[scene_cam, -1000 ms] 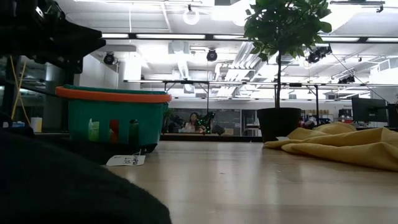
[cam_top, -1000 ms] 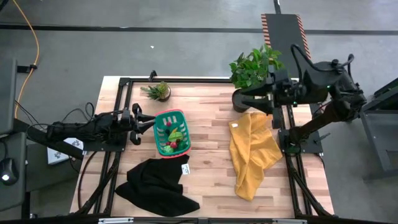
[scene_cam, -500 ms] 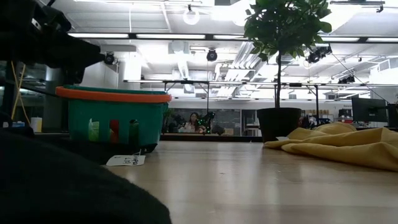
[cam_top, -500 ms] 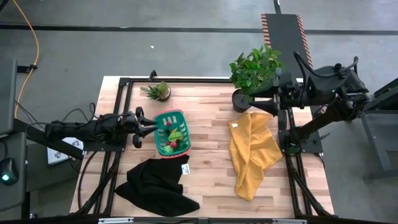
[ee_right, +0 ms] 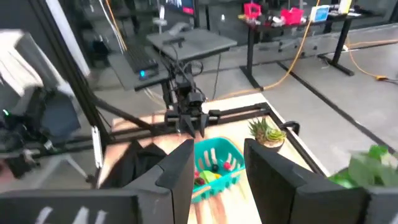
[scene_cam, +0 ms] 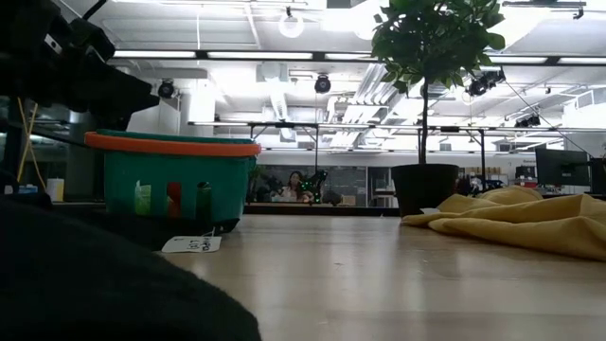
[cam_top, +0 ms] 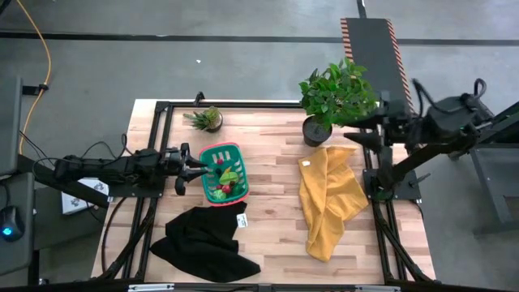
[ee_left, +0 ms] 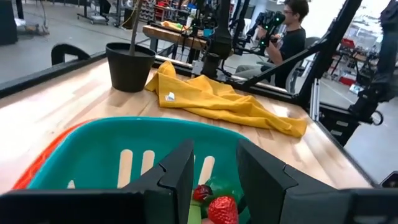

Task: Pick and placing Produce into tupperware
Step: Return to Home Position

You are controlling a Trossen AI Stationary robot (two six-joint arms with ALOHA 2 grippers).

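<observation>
The tupperware [cam_top: 219,149] is a small teal basket with a red-pink rim, standing left of the table's middle; the low view also shows the basket [scene_cam: 170,180]. Produce [cam_top: 225,180] lies inside it: red, green and yellow pieces, among them a strawberry [ee_left: 221,208]. My left gripper [cam_top: 193,168] stands open and about level at the basket's left rim, pointing into the basket [ee_left: 93,162], with nothing between its fingers. My right gripper [cam_top: 355,132] hangs open high over the table's right edge, beside the big plant, and holds nothing.
A black cloth [cam_top: 203,243] lies at the near left and a yellow cloth [cam_top: 328,199] at the right. A large potted plant [cam_top: 332,93] stands at the far right, a small one [cam_top: 207,119] behind the basket. A person [ee_left: 289,31] sits beyond the table.
My right gripper has drawn back toward the table's right edge, away from the plant's pot and the yellow cloth. My left gripper has sunk a little beside the basket's left rim. Basket, produce and cloths lie as before.
</observation>
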